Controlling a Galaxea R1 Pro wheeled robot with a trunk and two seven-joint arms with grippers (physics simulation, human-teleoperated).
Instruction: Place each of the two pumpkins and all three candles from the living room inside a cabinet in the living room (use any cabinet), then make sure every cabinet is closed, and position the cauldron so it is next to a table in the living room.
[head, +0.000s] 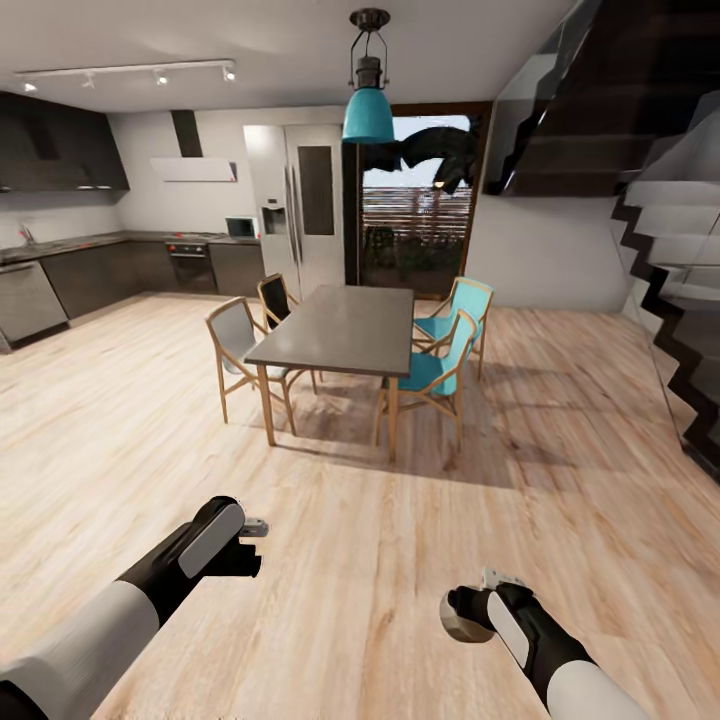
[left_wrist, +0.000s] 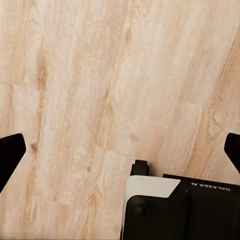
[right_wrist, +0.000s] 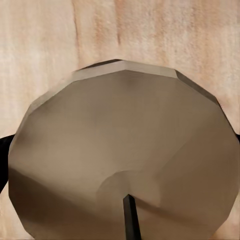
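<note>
Nearest, at about five o'clock in the head view, the right gripper (head: 462, 615) is clamped on a candle (head: 460, 618), a stubby beige-grey cylinder. In the right wrist view the candle (right_wrist: 125, 160) sits close against the camera, its faceted flat top and dark wick showing, with the plank floor (right_wrist: 45, 45) behind. It looks stiff and light, probably smooth-sided, so a hold across the round wall at mid-height seems soundest; the wick looks too thin to grip.

At about seven o'clock the left gripper (head: 255, 527) hangs over bare floor (head: 340, 520). In the left wrist view its dark fingertips (left_wrist: 11, 150) stand wide apart with nothing between them.

Farther off, toward twelve o'clock, a dining table (head: 340, 330) stands ringed by chairs (head: 235, 345), a teal pendant lamp (head: 368, 110) hanging above it. A kitchen counter (head: 90, 270) runs at ten o'clock, stairs (head: 660, 270) at two o'clock.
</note>
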